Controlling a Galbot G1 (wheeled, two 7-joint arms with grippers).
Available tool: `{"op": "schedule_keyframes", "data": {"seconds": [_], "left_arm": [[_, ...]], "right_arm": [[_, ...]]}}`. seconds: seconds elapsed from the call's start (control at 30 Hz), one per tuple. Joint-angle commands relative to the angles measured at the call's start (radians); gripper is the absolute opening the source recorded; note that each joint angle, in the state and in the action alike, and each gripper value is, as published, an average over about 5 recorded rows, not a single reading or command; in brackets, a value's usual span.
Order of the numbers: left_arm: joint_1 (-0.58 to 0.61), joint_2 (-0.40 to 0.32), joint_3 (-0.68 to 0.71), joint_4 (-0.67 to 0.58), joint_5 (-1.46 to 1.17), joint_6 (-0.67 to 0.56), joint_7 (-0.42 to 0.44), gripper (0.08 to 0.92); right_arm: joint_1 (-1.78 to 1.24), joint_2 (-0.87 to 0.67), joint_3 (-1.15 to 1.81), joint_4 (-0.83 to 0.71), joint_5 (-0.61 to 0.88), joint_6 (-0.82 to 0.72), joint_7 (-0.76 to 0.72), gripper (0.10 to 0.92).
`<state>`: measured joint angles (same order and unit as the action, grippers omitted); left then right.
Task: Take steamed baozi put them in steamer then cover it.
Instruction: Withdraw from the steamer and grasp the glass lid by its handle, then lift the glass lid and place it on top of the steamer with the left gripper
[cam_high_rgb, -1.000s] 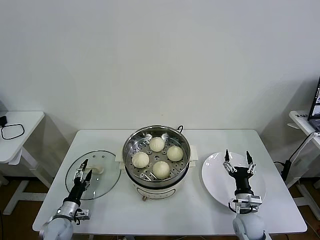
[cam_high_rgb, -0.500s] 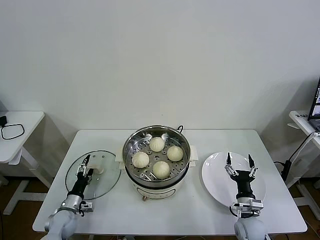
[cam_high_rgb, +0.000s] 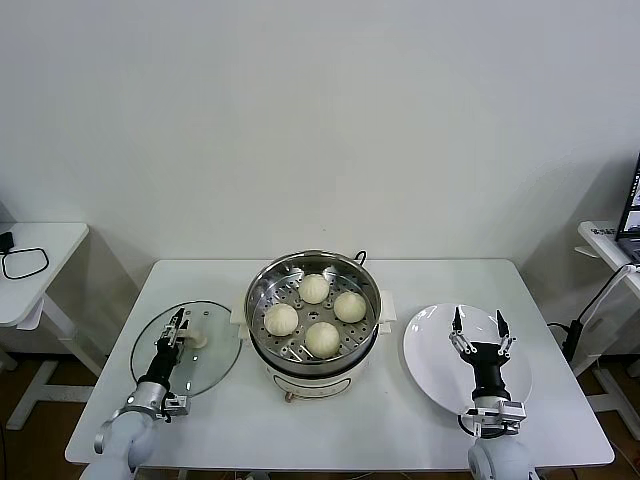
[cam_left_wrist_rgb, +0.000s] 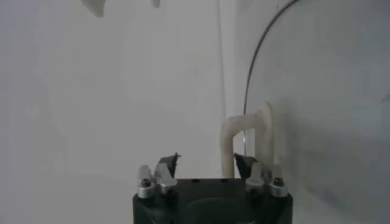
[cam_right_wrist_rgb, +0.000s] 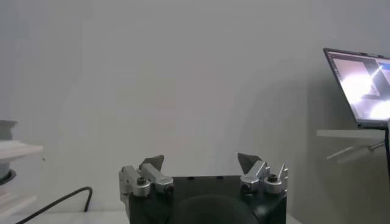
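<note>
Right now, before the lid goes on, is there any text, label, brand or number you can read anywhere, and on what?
None can be read.
Laptop screen at the right: lit, content too blurred to read.
Steamer, baozi, glass cover and white plate: no markings visible.
Left gripper over the cover's handle and right gripper over the plate: no lettering visible.

Left end effector (cam_left_wrist_rgb: 207, 163) open beside the cover (cam_left_wrist_rgb: 323, 103) handle (cam_left_wrist_rgb: 247, 143).

A lab-like test room: bare white wall (cam_high_rgb: 320, 120), plain white tables (cam_high_rgb: 240, 410), a laptop (cam_right_wrist_rgb: 359, 85) alongside.
</note>
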<state>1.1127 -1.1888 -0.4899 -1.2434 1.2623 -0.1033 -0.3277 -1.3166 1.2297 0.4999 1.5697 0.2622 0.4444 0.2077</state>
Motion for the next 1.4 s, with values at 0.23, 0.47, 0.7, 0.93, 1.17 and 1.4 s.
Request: {"op": "schedule_keyframes", "data": {"seconds": [0.23, 0.47, 0.7, 0.93, 1.17, 1.4], "left_arm": [[-0.007, 0.004, -0.007, -0.007, -0.043, -0.021, -0.005, 0.273], [0.033, 0.023, -0.027, -0.106, -0.097, -0.02, -0.004, 0.193], [0.071, 0.079, -0.112, -0.323, -0.136, 0.009, 0.03, 0.193], [0.071, 0.135, -0.162, -0.628, -0.215, 0.085, 0.137, 0.193], [0.086, 0.131, -0.024, -0.907, -0.285, 0.215, 0.27, 0.193], [0.035, 0.037, 0.266, -0.994, -0.174, 0.403, 0.398, 0.193]], "right_arm": [[-0.002, 0.008, 0.001, 0.0, -0.01, 0.001, -0.001, 0.823], [-0.002, 0.012, -0.001, 0.001, -0.018, 0.003, 0.0, 0.823], [-0.003, 0.012, -0.003, 0.007, -0.024, 0.003, 0.0, 0.823], [-0.001, 0.016, -0.004, 0.01, -0.029, 0.001, 0.0, 0.823], [-0.002, 0.025, -0.001, 0.014, -0.036, -0.003, 0.003, 0.823], [-0.006, 0.031, -0.001, 0.012, -0.058, -0.02, 0.007, 0.823]]}}
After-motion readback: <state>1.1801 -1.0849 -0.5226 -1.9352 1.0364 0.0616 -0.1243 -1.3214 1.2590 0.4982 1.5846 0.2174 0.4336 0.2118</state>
